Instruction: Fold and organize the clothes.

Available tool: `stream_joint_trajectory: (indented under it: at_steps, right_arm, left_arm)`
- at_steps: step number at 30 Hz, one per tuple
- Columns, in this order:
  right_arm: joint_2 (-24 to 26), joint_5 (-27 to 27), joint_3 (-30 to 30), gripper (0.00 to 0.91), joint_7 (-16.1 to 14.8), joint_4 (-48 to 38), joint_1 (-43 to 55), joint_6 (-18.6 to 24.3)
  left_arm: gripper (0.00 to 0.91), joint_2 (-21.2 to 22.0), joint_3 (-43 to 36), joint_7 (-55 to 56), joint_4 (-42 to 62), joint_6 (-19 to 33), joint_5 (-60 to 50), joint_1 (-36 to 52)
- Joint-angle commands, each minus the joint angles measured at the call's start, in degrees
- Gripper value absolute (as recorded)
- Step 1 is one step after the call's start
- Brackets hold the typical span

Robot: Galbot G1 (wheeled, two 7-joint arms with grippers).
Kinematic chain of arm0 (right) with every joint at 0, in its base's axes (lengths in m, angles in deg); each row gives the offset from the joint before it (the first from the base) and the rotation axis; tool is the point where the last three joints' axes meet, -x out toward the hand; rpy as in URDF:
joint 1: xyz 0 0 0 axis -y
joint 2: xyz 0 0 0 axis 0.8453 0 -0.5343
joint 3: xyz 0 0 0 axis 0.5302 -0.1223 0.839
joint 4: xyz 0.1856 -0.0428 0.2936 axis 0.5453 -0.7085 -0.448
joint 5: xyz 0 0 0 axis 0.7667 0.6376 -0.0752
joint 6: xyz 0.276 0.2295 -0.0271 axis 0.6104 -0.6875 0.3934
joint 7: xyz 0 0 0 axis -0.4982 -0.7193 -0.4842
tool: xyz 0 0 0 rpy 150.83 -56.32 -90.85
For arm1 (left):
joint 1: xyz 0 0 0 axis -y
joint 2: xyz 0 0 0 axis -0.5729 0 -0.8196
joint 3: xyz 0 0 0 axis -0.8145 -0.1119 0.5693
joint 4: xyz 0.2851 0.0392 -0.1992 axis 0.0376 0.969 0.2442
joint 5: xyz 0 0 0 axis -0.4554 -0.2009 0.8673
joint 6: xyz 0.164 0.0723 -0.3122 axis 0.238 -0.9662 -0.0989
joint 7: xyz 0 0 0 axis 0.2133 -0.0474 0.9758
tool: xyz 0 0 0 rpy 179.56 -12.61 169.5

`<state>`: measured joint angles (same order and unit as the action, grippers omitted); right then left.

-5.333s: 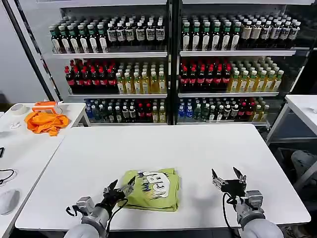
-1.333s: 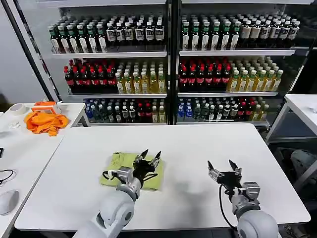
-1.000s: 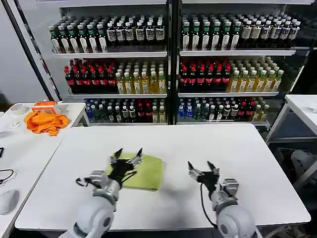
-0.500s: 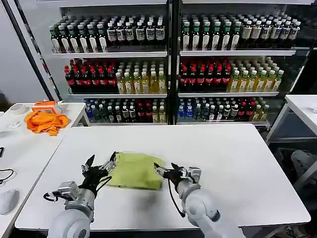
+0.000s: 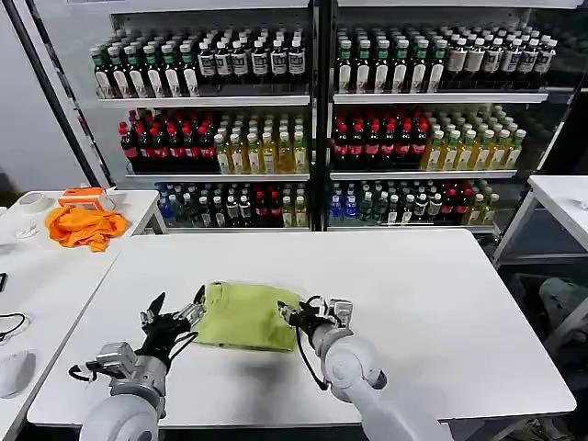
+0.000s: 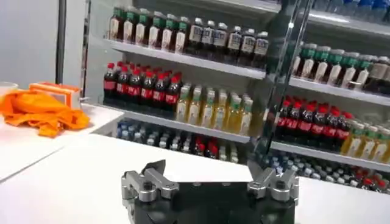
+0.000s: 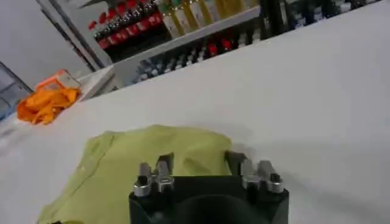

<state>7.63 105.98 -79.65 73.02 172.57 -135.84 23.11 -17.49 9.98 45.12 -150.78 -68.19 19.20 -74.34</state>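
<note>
Two open grippers — left gripper [image 5: 173, 313], right gripper [image 5: 296, 313] — flank the folded T-shirt [image 5: 246, 314].

You have a soft, matt cloth T-shirt [image 5: 248, 315] lying in gentle wrinkles on a smooth white table [image 5: 413, 294] with a faint sheen. Your left gripper [image 5: 171, 311] and right gripper [image 5: 296, 315] pair matt black bodies with silvery metal finger parts. Behind, glossy bottles [image 5: 276, 138] sit on shelves, and a crumpled orange cloth [image 5: 84, 225] looks matt.
</note>
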Motion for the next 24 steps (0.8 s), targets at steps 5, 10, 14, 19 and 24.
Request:
stream_joint_trajectory:
  at_steps: [5, 10, 14, 19, 24]
  right_arm:
    - [-0.8, 1.7, -1.5, 0.0, 3.3, -2.1, 2.0, -0.5]
    - [0.2, 1.7, -0.7, 0.0, 3.1, -2.1, 2.2, -0.4]
    - [1.6, 0.5, 0.0, 0.0, 2.0, -2.9, 2.7, -0.9]
    - [3.1, 0.0, 1.4, 0.0, 0.5, -3.8, 3.1, -1.5]
    - [7.5, -0.1, 3.4, 0.0, -2.9, -4.4, 5.3, -2.7]
  left_arm:
    - [0.907, -0.2, 0.7, 0.0, 0.2, 0.2, 0.3, -0.4]
    - [0.907, -0.2, 0.4, 0.0, 0.3, 0.2, 0.4, -0.1]
    - [0.907, -0.2, 0.0, 0.0, 0.7, 0.3, 0.4, 0.4]
    - [0.907, 0.1, -0.5, 0.0, 1.0, 0.3, 0.4, 1.0]
    - [0.907, 0.2, -1.1, 0.0, 0.9, 0.3, 0.3, 1.1]
